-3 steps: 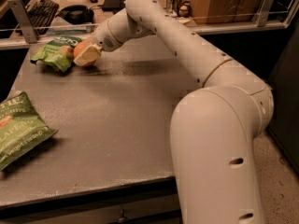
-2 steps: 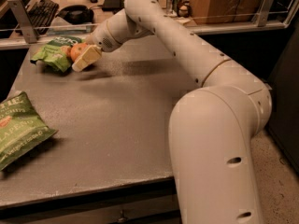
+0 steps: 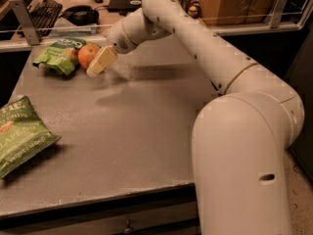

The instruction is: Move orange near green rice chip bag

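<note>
The orange [image 3: 87,55] rests on the grey table [image 3: 146,111] at the far left, touching the right edge of the green rice chip bag [image 3: 59,56]. My gripper [image 3: 96,63] is at the orange's right side, low over the table. It looks open: one cream finger [image 3: 102,60] stands apart from the fruit, which shows uncovered. The other finger is hidden.
A larger dark-green JALAPENO bag [image 3: 22,133] lies at the table's left front edge. My white arm [image 3: 205,48] reaches across the right half of the table. A rail and a desk with a keyboard [image 3: 44,11] stand behind the table.
The orange, earlier covered by the gripper's finger, now shows uncovered beside the green bag. The gripper has drawn slightly right.
</note>
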### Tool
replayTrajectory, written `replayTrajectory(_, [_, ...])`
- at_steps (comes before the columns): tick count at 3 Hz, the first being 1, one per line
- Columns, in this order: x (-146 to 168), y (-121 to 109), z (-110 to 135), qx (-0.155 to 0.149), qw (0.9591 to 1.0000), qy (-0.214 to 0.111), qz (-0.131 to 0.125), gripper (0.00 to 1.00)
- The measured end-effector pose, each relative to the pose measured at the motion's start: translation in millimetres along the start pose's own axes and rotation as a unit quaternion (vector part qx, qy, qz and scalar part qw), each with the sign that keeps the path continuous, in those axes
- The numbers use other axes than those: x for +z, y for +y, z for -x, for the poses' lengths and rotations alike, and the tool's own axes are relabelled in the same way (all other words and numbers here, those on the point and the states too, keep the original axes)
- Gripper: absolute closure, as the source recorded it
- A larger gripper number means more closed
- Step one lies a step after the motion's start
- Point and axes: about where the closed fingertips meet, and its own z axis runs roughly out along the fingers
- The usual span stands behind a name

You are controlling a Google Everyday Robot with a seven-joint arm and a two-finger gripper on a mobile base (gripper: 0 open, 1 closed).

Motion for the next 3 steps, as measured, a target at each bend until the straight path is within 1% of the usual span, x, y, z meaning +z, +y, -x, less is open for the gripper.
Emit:
replayTrajectory(1, [-63,3,-15,-0.014,0.9993,-0.022,-0.027,0.0])
replayTrajectory(2, [-168,1,-52,-0.012,0.9932,-0.081,-0.083,0.0])
replayTrajectory(3, [-179,0,-64,-0.004,0.9931,-0.072,-0.093,0.0])
